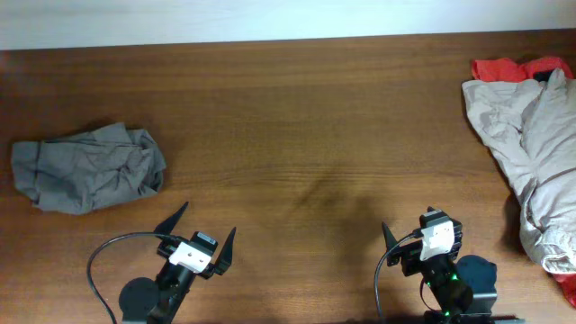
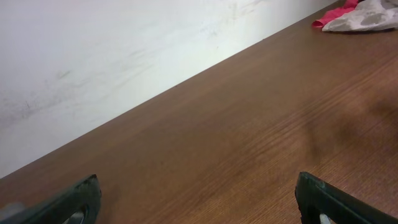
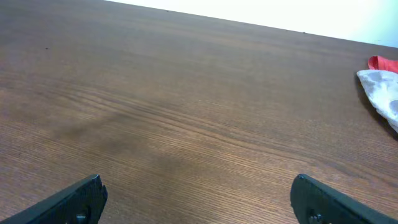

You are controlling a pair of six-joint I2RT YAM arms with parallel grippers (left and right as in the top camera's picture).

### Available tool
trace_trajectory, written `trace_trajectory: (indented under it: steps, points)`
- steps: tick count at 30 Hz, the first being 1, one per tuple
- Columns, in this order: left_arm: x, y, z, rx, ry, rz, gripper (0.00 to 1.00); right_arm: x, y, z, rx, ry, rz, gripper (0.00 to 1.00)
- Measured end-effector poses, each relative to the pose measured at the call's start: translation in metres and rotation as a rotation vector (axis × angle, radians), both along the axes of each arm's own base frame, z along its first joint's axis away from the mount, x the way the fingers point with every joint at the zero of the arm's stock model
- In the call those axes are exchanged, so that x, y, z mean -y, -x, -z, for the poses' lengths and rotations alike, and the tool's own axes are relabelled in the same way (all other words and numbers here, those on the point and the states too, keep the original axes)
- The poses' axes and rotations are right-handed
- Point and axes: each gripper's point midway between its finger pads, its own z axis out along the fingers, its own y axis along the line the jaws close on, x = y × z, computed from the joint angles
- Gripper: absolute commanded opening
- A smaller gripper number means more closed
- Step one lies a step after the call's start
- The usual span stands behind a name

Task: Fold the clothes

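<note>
Clothes lie at two places in the overhead view. A beige garment is heaped at the right edge, with a red garment touching its upper end. A gray garment is crumpled at the left of the wooden table. The left gripper and right gripper sit at the bottom of the frame, fingers spread and grasping nothing, well apart from all garments.

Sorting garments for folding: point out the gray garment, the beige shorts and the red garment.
gray garment [image 1: 88, 168], overhead view, middle of bundle.
beige shorts [image 1: 531, 130], overhead view, crumpled middle.
red garment [image 1: 499, 69], overhead view, exposed upper edge.
</note>
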Motion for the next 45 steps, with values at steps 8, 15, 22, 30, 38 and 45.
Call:
trace_trajectory:
  steps: [8,15,22,30,38,45]
  points:
    - [-0.01,0.001,0.019,-0.147,0.091,-0.105,0.99,-0.041,0.027,0.01,-0.053,0.015,-0.289,0.99]
    - [-0.015,0.0,0.019,-0.158,0.112,-0.138,1.0,-0.048,0.031,0.008,-0.041,0.016,-0.34,0.99]
    - [-0.016,-0.001,0.019,-0.159,0.115,-0.143,0.99,-0.05,0.031,0.008,-0.039,0.015,-0.349,0.99]
    - [-0.016,-0.001,0.019,-0.159,0.115,-0.143,1.0,-0.05,0.032,0.007,-0.035,0.02,-0.356,0.99]
    - [-0.016,-0.001,0.019,-0.159,0.115,-0.143,0.99,-0.05,0.032,0.007,-0.034,0.022,-0.358,0.99]
    - [-0.016,-0.001,0.019,-0.159,0.115,-0.143,1.0,-0.045,0.028,0.007,-0.025,0.041,-0.325,0.99]
